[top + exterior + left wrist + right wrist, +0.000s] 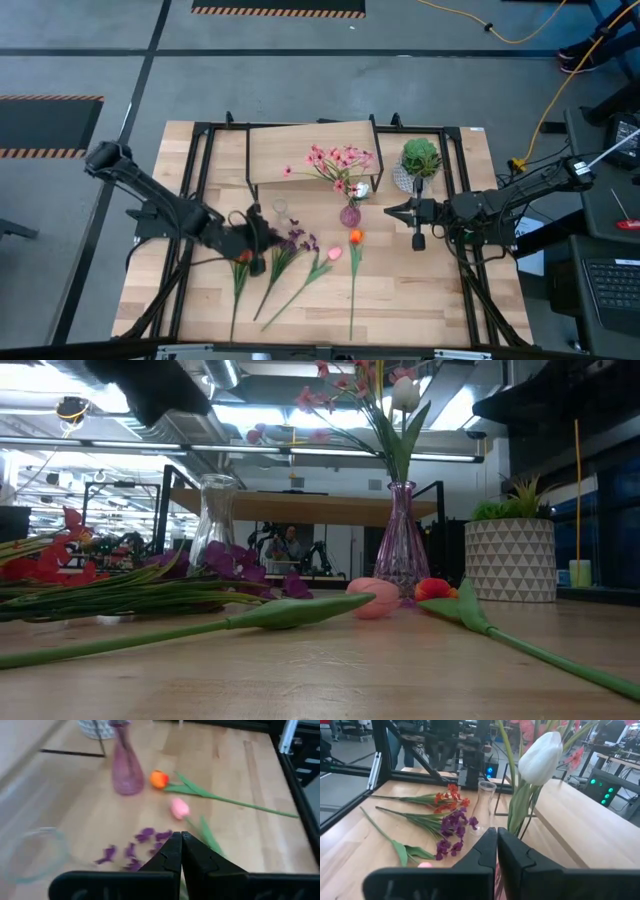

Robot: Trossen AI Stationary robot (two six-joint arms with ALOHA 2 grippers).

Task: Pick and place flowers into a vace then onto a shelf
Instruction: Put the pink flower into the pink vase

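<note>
A pink glass vase (350,214) stands in front of the shelf (310,150) and holds pink blossoms (340,160) and a white tulip (540,750). A clear vase (280,208) stands empty to its left. Red flowers (243,258), purple flowers (295,240), a pink tulip (333,254) and an orange tulip (355,237) lie flat on the table. My left gripper (181,845) is shut, high above the purple blossoms (135,847). My right gripper (496,840) is shut, close to the right of the pink vase (497,880).
A round green plant in a white patterned pot (420,162) stands at the shelf's right end, just behind my right gripper. A black frame (200,180) runs along the table's sides. Bare tabletop (430,290) lies near the front right.
</note>
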